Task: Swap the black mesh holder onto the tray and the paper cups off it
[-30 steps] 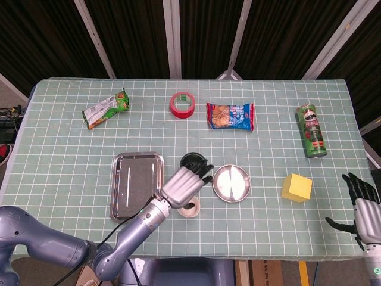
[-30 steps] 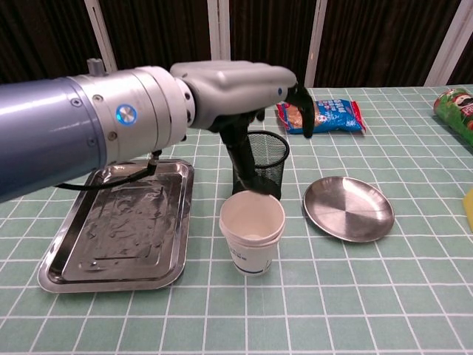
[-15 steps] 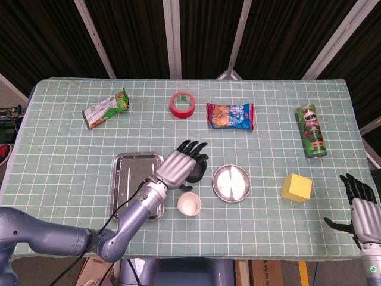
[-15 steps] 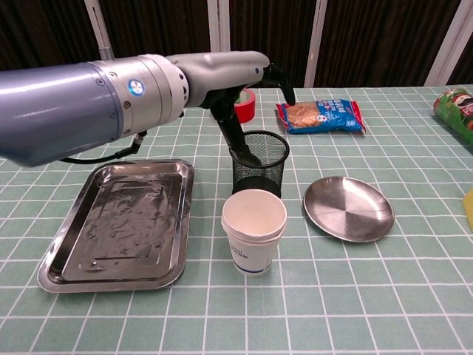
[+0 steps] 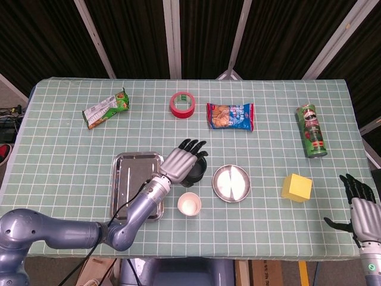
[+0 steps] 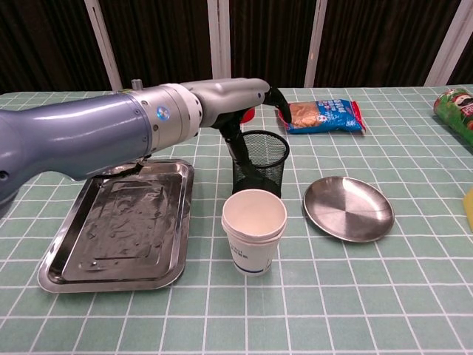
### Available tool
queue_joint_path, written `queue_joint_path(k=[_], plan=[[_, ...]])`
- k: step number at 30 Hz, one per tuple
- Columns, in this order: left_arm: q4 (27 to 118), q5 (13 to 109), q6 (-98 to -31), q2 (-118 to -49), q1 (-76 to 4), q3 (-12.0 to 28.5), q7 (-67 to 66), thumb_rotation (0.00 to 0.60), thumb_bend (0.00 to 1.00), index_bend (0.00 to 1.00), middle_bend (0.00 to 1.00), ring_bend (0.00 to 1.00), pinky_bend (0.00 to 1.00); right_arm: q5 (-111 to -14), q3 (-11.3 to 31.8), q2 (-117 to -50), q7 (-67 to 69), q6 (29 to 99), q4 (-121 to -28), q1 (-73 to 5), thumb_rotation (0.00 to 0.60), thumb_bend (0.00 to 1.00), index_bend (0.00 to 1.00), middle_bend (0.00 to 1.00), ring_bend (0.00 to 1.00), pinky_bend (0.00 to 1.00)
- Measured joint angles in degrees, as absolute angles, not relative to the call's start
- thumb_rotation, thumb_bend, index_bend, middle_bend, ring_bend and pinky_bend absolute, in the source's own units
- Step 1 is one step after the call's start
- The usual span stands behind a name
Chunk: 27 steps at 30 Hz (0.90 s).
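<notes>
The black mesh holder [image 5: 200, 172] [image 6: 261, 164] stands upright on the table just right of the steel tray [image 5: 128, 185] [image 6: 118, 222], which holds nothing. A stack of white paper cups [image 5: 189, 204] [image 6: 253, 231] stands on the table in front of the holder, off the tray. My left hand [image 5: 179, 161] [image 6: 230, 97] hovers over the holder's rim with fingers stretched out; one dark finger reaches down outside the holder, on its near side, and the others reach past its far rim. It holds nothing. My right hand [image 5: 359, 203] hangs at the table's front right edge, fingers spread.
A round steel plate [image 5: 231, 183] [image 6: 348, 208] lies right of the holder. Further out are a yellow block [image 5: 296, 187], a green can [image 5: 311, 131], a blue snack bag [image 5: 230, 115] [image 6: 321, 116], red tape [image 5: 183, 104] and a green packet [image 5: 106, 108].
My left hand has moved from above the paper cups away from me to over the mesh holder, uncovering the cups. The right hand has barely moved.
</notes>
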State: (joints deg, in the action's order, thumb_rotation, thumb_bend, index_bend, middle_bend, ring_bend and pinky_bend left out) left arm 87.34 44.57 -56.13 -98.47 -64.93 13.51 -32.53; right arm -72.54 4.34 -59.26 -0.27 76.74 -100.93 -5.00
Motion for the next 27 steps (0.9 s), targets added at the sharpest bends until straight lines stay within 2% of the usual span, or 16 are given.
queue_joint_path(k=[7,10,13,16,22,27], plan=[[82.06,46.06,-53.74,-101.46,-65.12,13.06,-30.37,0.600,0.00,0.20,0.00,0.00,0.04,-72.28,4.50,-59.59,-0.54,76.56,-100.65,-5.05,0.600,0.00,0.00,0.00,0.00,0.00],[80.16,46.80,-52.76,-102.55,-65.14,12.79,-29.54,0.600,0.01,0.21,0.01,0.00,0.10,-72.24,4.57,-59.65,-0.65,76.61,-100.69,-5.02,0.600,0.00,0.00,0.00,0.00,0.00],[79.02,47.96,-52.08,-103.20,-65.01,12.53,-28.67,0.600,0.09,0.29,0.10,0.08,0.26,-72.31,4.66,-59.68,-0.63,76.89,-100.76,-4.93,0.600,0.00,0.00,0.00,0.00,0.00],[78.46,50.12,-52.48,-103.41,-64.74,12.39,-27.78,0.600,0.17,0.34,0.19,0.16,0.34,-72.54,4.73,-59.82,-0.70,77.22,-100.76,-4.84,0.600,0.00,0.00,0.00,0.00,0.00],[76.82,55.93,-53.55,-103.26,-63.64,11.81,-25.18,0.600,0.32,0.41,0.33,0.25,0.42,-72.07,4.99,-60.23,-0.71,77.30,-100.63,-4.74,0.600,0.00,0.00,0.00,0.00,0.00],[76.01,57.23,-54.56,-102.78,-63.01,11.77,-25.71,0.600,0.39,0.45,0.41,0.29,0.44,-72.21,5.02,-60.32,-0.60,77.27,-100.74,-4.71,0.600,0.00,0.00,0.00,0.00,0.00]])
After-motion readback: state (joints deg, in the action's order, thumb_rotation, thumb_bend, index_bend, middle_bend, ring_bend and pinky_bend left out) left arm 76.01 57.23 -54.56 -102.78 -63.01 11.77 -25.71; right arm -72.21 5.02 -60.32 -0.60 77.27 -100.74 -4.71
